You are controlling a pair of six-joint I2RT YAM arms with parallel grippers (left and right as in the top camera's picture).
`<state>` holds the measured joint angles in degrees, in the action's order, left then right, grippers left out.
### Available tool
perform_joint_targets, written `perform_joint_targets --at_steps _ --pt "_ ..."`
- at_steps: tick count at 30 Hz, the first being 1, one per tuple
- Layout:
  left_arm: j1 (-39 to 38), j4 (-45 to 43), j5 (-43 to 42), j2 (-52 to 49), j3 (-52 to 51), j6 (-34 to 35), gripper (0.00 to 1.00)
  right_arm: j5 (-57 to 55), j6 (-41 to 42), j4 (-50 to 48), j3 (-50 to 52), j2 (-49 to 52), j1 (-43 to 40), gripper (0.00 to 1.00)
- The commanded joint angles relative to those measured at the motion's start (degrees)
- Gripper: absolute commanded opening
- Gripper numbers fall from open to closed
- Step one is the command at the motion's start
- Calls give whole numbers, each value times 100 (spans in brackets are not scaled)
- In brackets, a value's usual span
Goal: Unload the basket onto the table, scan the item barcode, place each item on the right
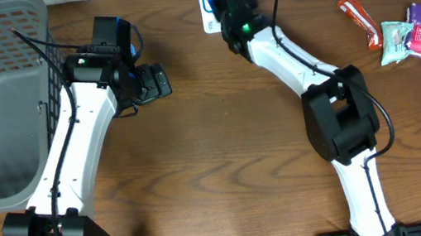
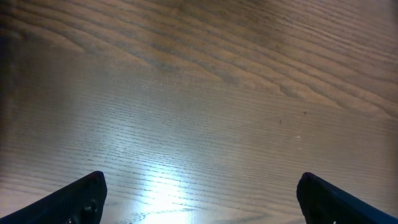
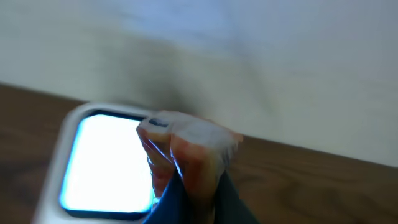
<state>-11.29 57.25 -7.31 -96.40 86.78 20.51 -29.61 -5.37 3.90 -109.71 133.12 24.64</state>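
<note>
Here, packet (image 3: 186,146) at scanner (image 3: 106,163) edge.

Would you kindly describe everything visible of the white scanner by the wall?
The scanner is a white, plastic-looking box with rounded corners and a dark-rimmed window glowing bright. It sits on the wooden table at its far edge, near the pale wall. Overhead, the right arm hides most of it. A crinkled packet is held before its right side; whether they touch is unclear.

Blurred packet (image 3: 185,146), lower end hidden inside right hand (image 3: 191,198)
</note>
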Motion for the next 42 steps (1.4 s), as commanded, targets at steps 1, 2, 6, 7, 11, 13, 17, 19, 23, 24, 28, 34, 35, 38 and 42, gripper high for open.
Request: perform_joint_targets --at_steps 1,2,6,7,11,13,17,19,23,24,28,34,35,38,42 --pt "13 35 52 -26 -37 -96 98 -1097 -111 737 -509 -389 -385 1" --pt "13 35 55 -26 -37 -96 98 -1104 -61 1082 -562 -452 -538 1" --pt "13 37 52 -26 -37 -96 98 -1228 245 2218 -579 -538 -1141 1" --pt "13 35 52 -26 -37 -96 98 -1353 343 2549 -577 -538 -1305 1" --pt "13 35 52 -26 -37 -96 98 -1320 597 3530 -511 -533 -1963 1" --pt "13 35 52 -26 -37 -96 98 -962 614 3869 -487 -533 -2286 1" --pt "13 35 52 -26 -37 -96 98 -487 625 4155 -485 -529 -2715 25" --pt "13 37 52 -26 -37 -96 98 -367 739 4249 -485 -529 -2835 49" --pt "13 37 52 -26 -37 -96 98 -376 925 4496 -487 -531 -2949 99" --pt "13 35 52 -26 -37 -96 98 -393 922 4575 -490 -560 -2949 99" --pt "13 37 52 -26 -37 -96 98 -393 1001 5036 -490 -916 -2920 99" --pt "13 35 52 -26 -37 -96 98 -168 1967 5827 -490 -2227 -2859 99" --pt "13 37 55 -26 -37 -96 98 -2 2133 6015 -490 -2514 -2855 99" --pt "13 35 52 -26 -37 -96 98 636 2465 6625 -487 -3434 -2852 99" --pt "13 35 52 -26 -37 -96 98 1292 2459 7243 -485 -4374 -2717 99"
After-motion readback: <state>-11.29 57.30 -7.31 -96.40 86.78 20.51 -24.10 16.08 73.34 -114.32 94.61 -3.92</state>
